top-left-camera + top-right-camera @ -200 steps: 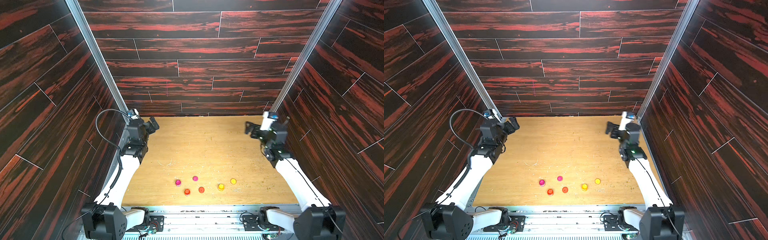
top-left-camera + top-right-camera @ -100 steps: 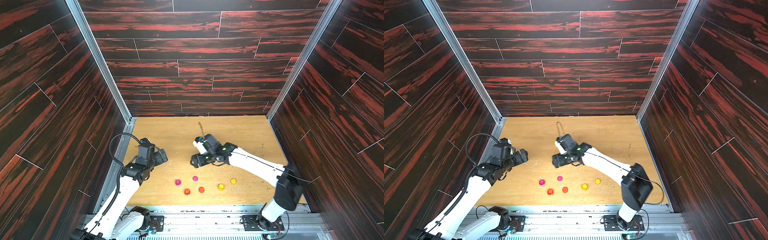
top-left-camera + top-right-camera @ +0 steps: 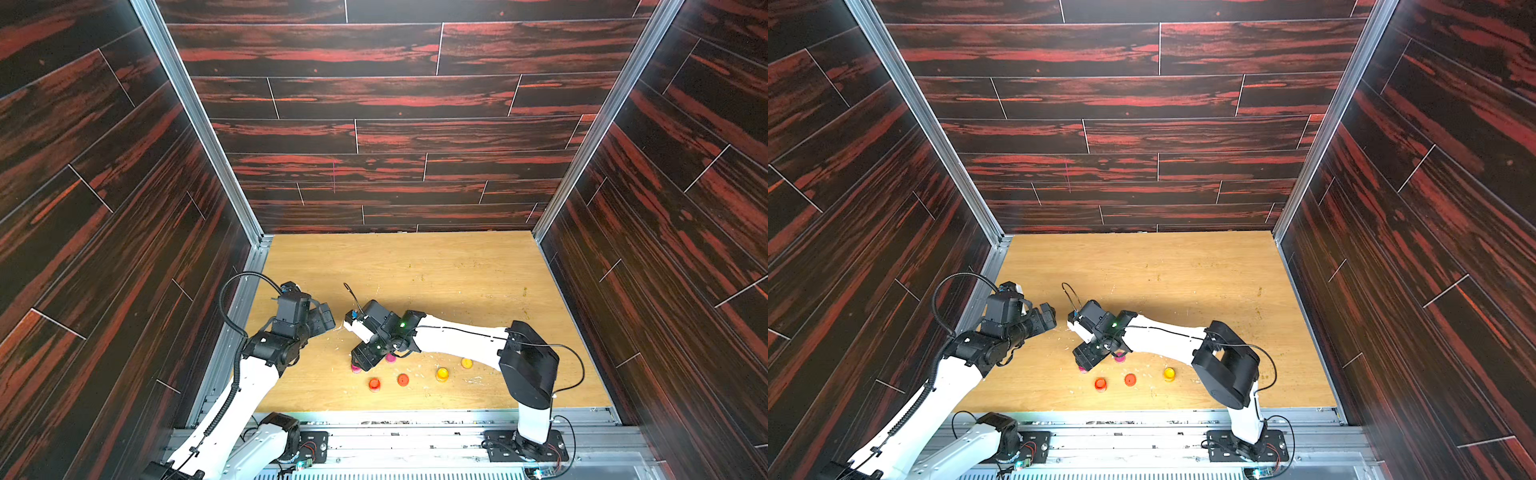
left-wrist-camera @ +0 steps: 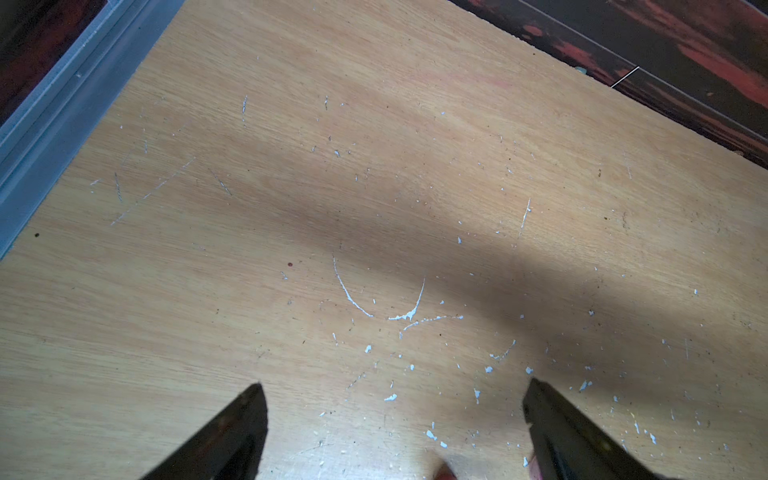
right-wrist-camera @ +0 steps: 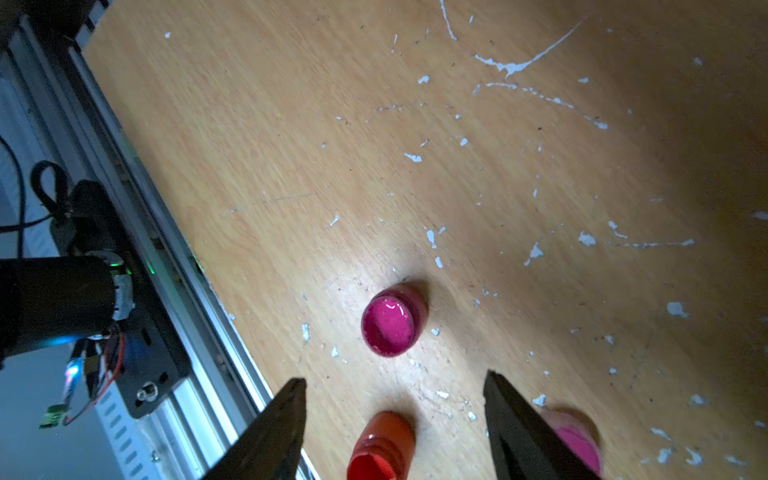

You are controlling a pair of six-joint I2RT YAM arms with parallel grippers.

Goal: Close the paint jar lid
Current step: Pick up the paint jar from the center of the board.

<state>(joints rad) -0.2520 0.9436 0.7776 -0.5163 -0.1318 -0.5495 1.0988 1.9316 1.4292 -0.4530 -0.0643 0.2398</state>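
Right tool (image 5: pixel 394 377), jaws partly apart and empty, hovers just short of the open magenta paint jar (image 5: pixel 388 322) on the tabletop (image 5: pixel 540 166). Left tool (image 4: pixel 395 383) gapes wide, empty. Approach step, I judge; next, the matching lid must be grasped and aligned.

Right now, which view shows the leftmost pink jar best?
Right wrist view: the pink jar sits unobstructed, glossy top clear. Both top views show it tiny, half under the right gripper. Left wrist: at most a sliver.
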